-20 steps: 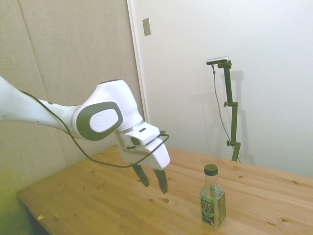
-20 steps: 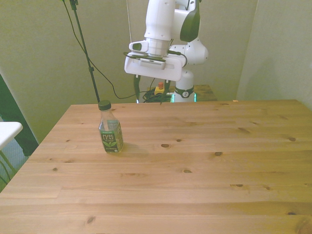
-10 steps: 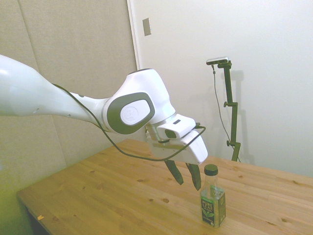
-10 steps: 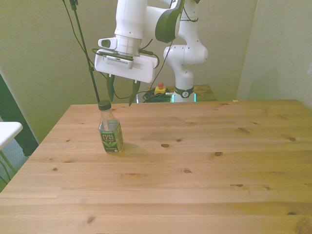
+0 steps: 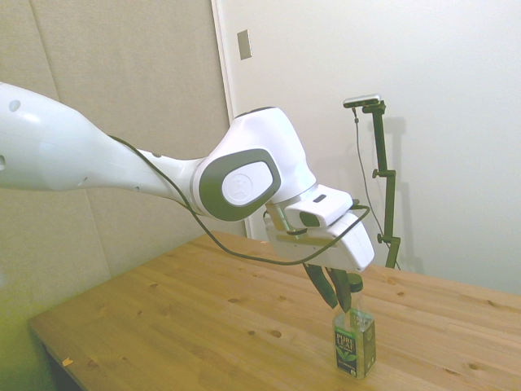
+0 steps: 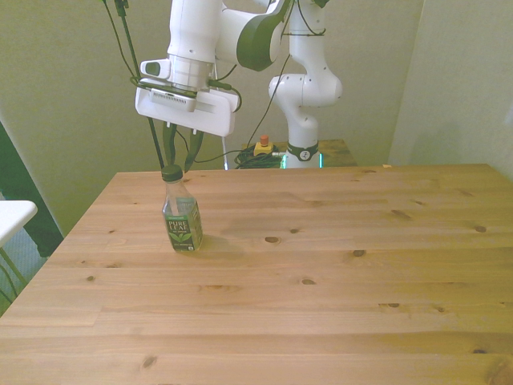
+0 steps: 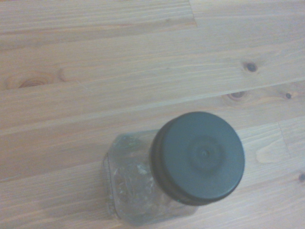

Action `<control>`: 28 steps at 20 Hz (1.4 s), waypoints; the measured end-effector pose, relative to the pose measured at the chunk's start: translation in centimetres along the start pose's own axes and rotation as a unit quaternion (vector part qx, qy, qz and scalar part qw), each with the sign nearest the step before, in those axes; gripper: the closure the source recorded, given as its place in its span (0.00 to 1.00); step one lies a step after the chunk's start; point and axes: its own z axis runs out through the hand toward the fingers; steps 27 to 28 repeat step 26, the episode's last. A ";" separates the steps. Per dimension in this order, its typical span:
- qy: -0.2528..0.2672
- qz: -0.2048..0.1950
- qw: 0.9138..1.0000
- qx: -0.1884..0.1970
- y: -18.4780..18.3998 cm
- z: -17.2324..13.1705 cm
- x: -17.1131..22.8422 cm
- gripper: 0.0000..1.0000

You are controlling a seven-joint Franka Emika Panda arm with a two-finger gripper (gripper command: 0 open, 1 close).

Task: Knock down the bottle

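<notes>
While the bottle (image 6: 181, 216) stands upright near the table's (image 6: 337, 289) left edge in the front view, the gripper (image 6: 180, 157) hangs just above its dark cap (image 7: 198, 156) with fingers parted, holding nothing. I judge the approach is nearly finished; next comes a sideways push against the cap or neck to tip it.

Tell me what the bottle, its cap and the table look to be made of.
Bottle: likely clear plastic, see-through walls, glossy dark green label. Cap: apparently matte dark green plastic, moulded centre dimple. Table: wood, seemingly pine planks with visible grain and knots, smooth finish.
</notes>
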 end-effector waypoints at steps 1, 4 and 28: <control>0.000 0.001 1.000 0.001 -0.1 0.0 0.1 1.00; 0.001 0.002 1.000 0.003 -0.7 0.1 0.6 1.00; 0.001 0.078 0.997 0.009 -11.6 4.5 8.2 1.00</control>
